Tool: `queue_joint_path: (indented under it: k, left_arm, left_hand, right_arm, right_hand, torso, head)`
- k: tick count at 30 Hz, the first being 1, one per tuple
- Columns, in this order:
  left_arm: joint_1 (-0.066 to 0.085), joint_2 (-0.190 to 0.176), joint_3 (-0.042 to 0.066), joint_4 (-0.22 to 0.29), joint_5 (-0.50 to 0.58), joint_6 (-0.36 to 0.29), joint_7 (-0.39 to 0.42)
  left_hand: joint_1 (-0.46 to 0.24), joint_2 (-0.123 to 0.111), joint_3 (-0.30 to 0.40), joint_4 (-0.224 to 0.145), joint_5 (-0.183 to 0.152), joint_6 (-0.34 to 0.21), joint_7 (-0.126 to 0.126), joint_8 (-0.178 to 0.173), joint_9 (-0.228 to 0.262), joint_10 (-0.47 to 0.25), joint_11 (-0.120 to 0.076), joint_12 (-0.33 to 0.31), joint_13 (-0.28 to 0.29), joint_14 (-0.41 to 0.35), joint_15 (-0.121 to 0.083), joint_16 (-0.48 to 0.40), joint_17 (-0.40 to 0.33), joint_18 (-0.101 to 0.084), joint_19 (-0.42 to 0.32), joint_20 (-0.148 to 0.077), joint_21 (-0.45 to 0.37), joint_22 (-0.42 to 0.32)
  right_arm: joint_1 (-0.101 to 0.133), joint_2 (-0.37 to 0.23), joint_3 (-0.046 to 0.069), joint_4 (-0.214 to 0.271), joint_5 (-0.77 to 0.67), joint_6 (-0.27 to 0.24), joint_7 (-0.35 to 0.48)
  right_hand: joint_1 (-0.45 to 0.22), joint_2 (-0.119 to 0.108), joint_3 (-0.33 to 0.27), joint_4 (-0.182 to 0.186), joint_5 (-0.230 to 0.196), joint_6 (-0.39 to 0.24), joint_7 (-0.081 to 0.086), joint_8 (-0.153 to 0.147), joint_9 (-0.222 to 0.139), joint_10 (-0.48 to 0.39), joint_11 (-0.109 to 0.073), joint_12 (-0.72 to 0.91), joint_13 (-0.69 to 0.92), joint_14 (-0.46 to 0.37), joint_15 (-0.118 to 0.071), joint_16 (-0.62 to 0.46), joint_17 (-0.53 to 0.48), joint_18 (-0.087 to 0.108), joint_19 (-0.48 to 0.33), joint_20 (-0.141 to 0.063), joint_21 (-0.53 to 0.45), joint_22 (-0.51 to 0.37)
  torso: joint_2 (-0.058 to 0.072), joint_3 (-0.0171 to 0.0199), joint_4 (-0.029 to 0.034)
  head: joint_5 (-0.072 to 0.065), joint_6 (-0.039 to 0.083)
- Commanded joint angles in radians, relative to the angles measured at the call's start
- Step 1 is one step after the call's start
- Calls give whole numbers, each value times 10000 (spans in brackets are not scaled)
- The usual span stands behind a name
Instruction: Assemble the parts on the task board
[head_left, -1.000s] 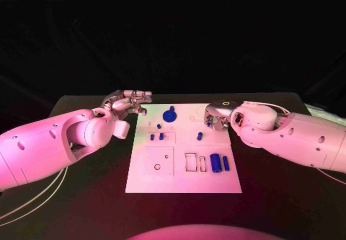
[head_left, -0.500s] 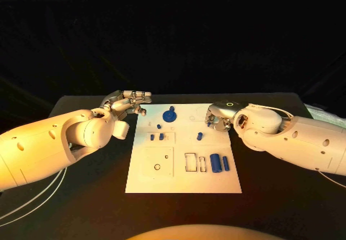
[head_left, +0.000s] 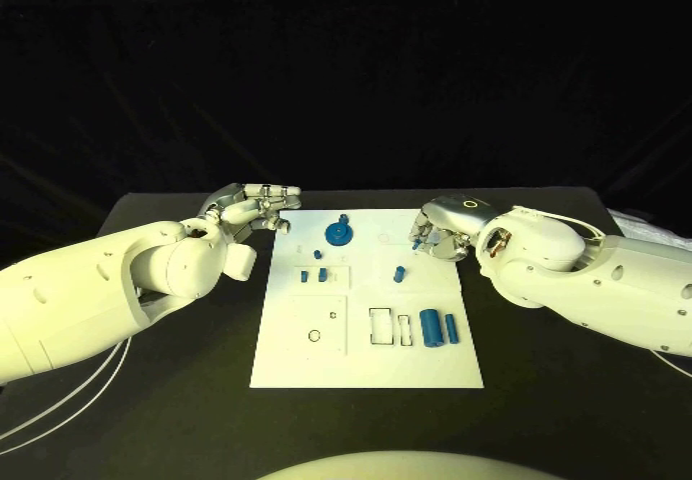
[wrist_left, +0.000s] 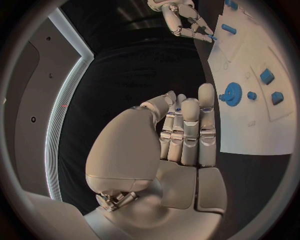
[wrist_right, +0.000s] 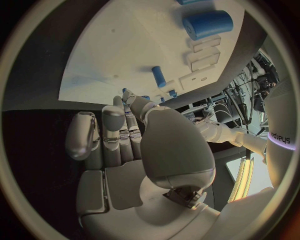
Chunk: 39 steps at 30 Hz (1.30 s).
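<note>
White board (head_left: 289, 365) lies between both hands. Right hand (head_left: 437, 238) pinches a small blue peg (head_left: 415, 243); left hand (head_left: 257, 208) hovers empty, fingers loosely apart, beside the blue gear (head_left: 339, 234).

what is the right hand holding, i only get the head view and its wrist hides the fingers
observer: from the left wrist view, the right hand seems to pinch a tiny blue part at its fingertips.
operator: left hand got anything
observer: no, the left hand has a bare palm and straight fingers.
operator: is it over the board
observer: no, it is over the black table, beside the board; the gear lies near its fingertips.
</note>
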Motion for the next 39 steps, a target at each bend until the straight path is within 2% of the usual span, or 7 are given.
queue_joint_path:
  k: [1,6,9,15,21,27,39]
  left_arm:
    - [-4,3,7,6,-117,97,26]
    - [-24,21,6,3,-127,145,58]
    - [-41,40,6,-1,-129,176,64]
    - [-87,86,6,-3,-122,202,75]
    - [-114,95,6,30,-96,208,118]
    - [-120,98,6,75,-68,217,145]
    - [-122,115,6,127,-58,227,105]
  left_hand:
    - [-2,61,-4,-70,27,-57,7,23,-10,-59,-6,51,18,-39,-9,7,-6,184,-59,0,-56,-11]
    - [-2,60,-5,-71,26,-58,8,23,-11,-60,-6,52,18,-46,-9,-4,-24,184,-58,0,-56,-11]
    - [-2,60,-6,-73,26,-60,8,23,-11,-62,-6,53,18,-55,-7,-18,-49,184,-57,1,-57,-12]
    - [0,62,-6,-75,27,-61,8,24,-12,-64,-6,55,19,-61,-7,-27,-66,184,-56,1,-57,-13]
    - [0,62,-6,-75,27,-61,8,24,-12,-64,-6,55,19,-61,-7,-27,-66,184,-56,1,-57,-13]
    - [12,73,-2,-86,31,-63,7,26,-13,-69,-6,63,22,-73,-5,-41,-92,185,-53,3,-61,-16]
    - [5,72,-8,-87,30,-67,11,27,-14,-77,-2,68,24,-100,-3,-77,-152,184,-54,5,-65,-19]
  right_arm:
    - [20,-28,10,341,502,-602,-16]
    - [20,83,16,892,681,-664,74]
    - [-1,273,14,1174,728,-585,118]
    - [-61,735,-23,1392,747,-195,173]
    - [-296,1218,-71,1310,694,238,231]
    - [-509,1623,-126,1111,600,626,286]
    - [-918,2199,-250,651,98,788,428]
  right_hand:
    - [40,56,49,-14,67,60,42,-17,14,26,20,-47,-1,164,-54,9,-7,-79,85,3,58,15]
    - [33,44,73,-23,67,56,59,-24,14,21,31,-63,-3,163,-51,18,3,-81,89,6,65,25]
    - [12,46,87,-15,68,54,72,-28,13,20,41,-75,-3,161,-47,16,1,-83,92,10,70,31]
    - [-44,35,103,5,70,51,87,-38,13,16,55,-98,-3,156,-36,13,-3,-82,87,19,70,27]
    - [-53,34,107,8,71,47,90,-41,13,13,58,-104,-4,156,-33,18,1,-82,85,21,69,23]
    - [-58,36,116,8,74,40,92,-46,11,7,60,-112,-4,156,-31,21,4,-81,84,24,69,23]
    - [-124,28,123,30,75,21,107,-62,9,-11,77,-143,-4,151,-18,18,0,-81,79,37,71,23]
  torso:
    - [2,-3,17]
    - [8,9,26]
    - [8,-1,23]
    - [22,-9,12]
    - [22,-7,2]
    - [17,-4,14]
    - [23,9,13]
  head:
    - [19,26]
    - [105,42]
    - [183,37]
    - [331,5]
    - [466,-61]
    - [524,-125]
    - [618,-188]
